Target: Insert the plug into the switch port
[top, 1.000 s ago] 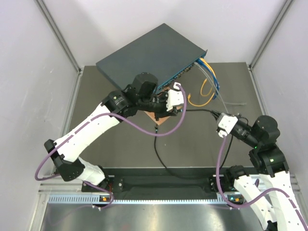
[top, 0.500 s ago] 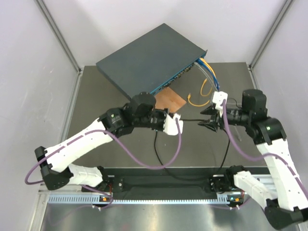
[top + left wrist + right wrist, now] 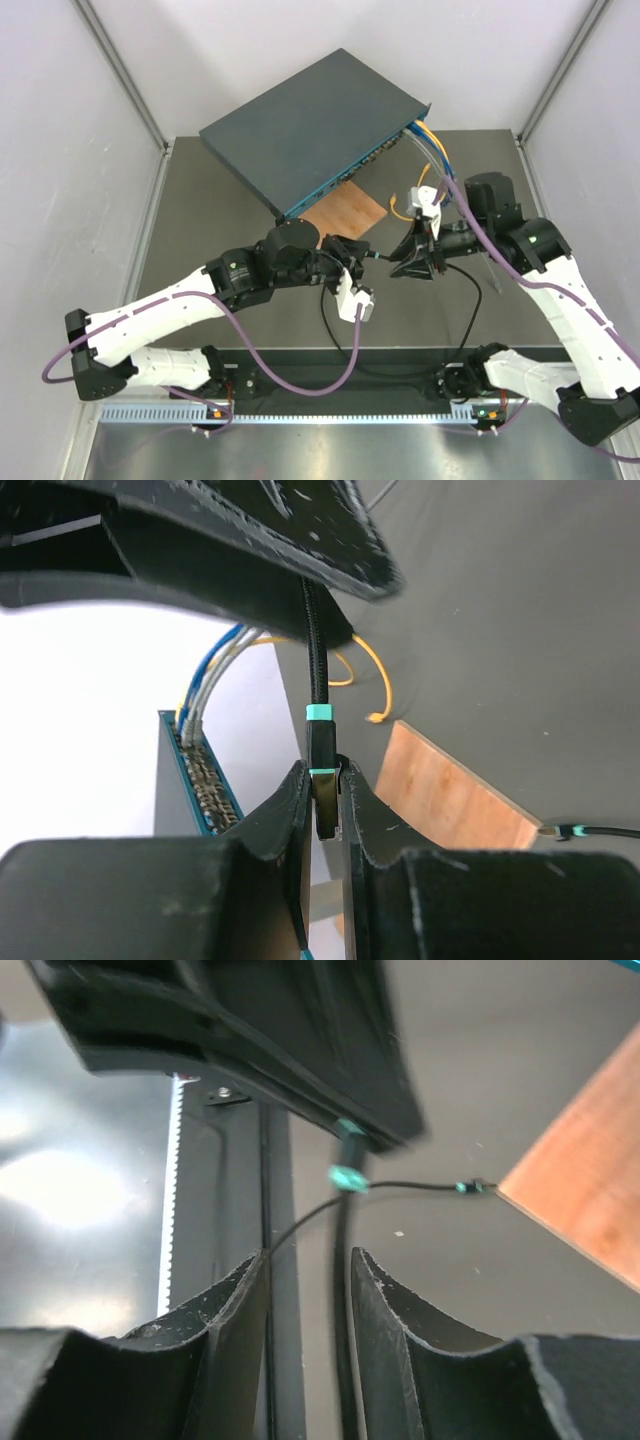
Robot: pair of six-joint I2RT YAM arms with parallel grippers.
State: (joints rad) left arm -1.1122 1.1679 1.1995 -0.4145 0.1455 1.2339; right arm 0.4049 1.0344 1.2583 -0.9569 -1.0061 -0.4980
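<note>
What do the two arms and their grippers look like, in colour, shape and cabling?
Both arms have white shells with black joints: the left arm and the right arm. A purple cable loops loosely along each. The left gripper and the right gripper have black, tapered fingers, and a white camera block sits behind each.

White arm links (image 3: 160,305), black joints (image 3: 290,245), looping purple cables (image 3: 357,340), black jaws

Dark table (image 3: 200,225) bears switch (image 3: 300,125), brown board (image 3: 345,212), yellow cable (image 3: 404,213).
</note>
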